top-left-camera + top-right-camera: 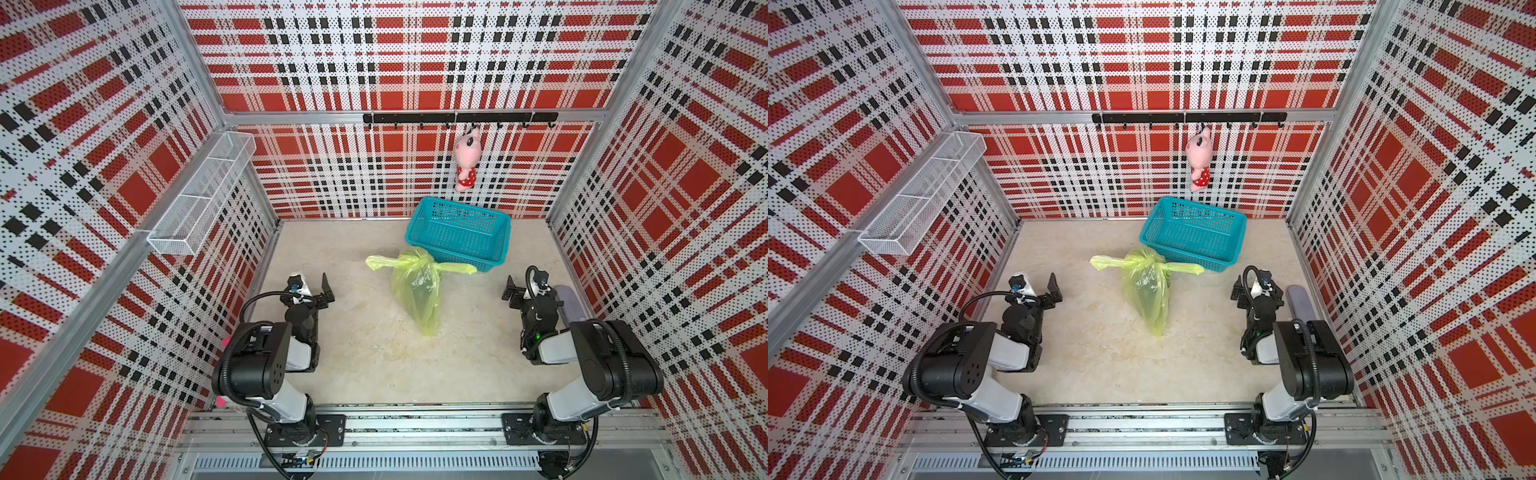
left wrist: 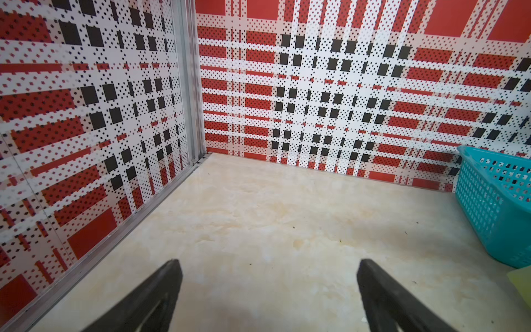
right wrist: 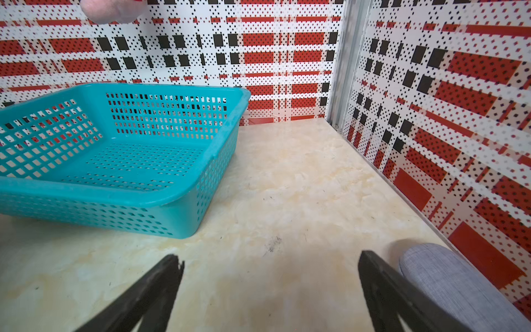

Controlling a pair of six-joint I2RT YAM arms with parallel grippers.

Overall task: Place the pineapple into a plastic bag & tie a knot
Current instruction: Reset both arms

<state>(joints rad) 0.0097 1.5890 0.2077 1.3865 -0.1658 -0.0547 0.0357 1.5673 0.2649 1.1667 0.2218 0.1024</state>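
The yellow-green plastic bag (image 1: 415,291) (image 1: 1146,291) lies in the middle of the table, its pointed end toward the front. Its top is gathered into a knot (image 1: 424,261) (image 1: 1148,259), with the two handle ends sticking out sideways. A darker shape shows through the plastic; the pineapple itself is hidden. My left gripper (image 1: 309,289) (image 2: 268,267) rests open to the left of the bag, holding nothing. My right gripper (image 1: 534,289) (image 3: 270,264) rests open to the right of it, also holding nothing. A sliver of the bag (image 2: 520,278) shows in the left wrist view.
A teal mesh basket (image 1: 457,245) (image 3: 86,189) (image 2: 494,207) stands just behind the bag. A grey padded object (image 1: 567,299) (image 3: 448,281) lies by the right wall beside my right gripper. A pink plush toy (image 1: 466,160) hangs from a hook rail (image 1: 415,117); a wire shelf (image 1: 203,195) is on the left wall.
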